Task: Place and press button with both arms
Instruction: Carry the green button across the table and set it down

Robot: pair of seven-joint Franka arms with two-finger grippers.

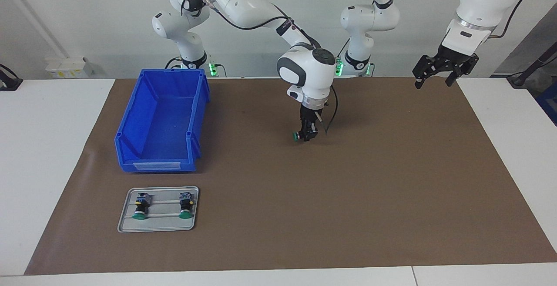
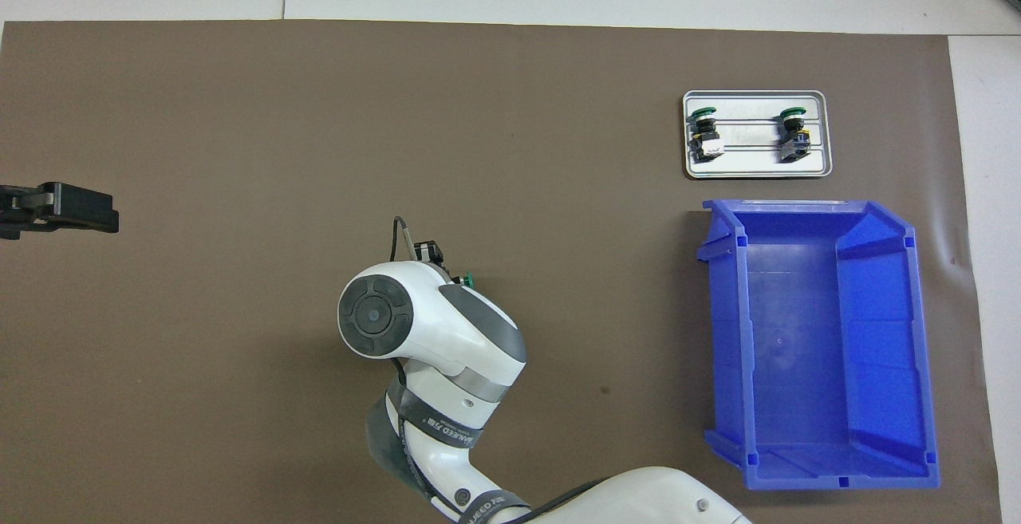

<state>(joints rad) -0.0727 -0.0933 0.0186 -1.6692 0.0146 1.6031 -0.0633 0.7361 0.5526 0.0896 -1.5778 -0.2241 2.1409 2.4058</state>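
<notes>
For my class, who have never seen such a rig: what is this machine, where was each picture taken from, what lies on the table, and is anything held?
These are two white robot arms, each ending in two fingers. One picture faces them from across the table; the other looks down from above their end. On the brown mat stand a blue bin and a metal tray with two green push-buttons. The right gripper, low over the mat's middle, holds a third button. The left gripper waits raised, fingers open.
</notes>
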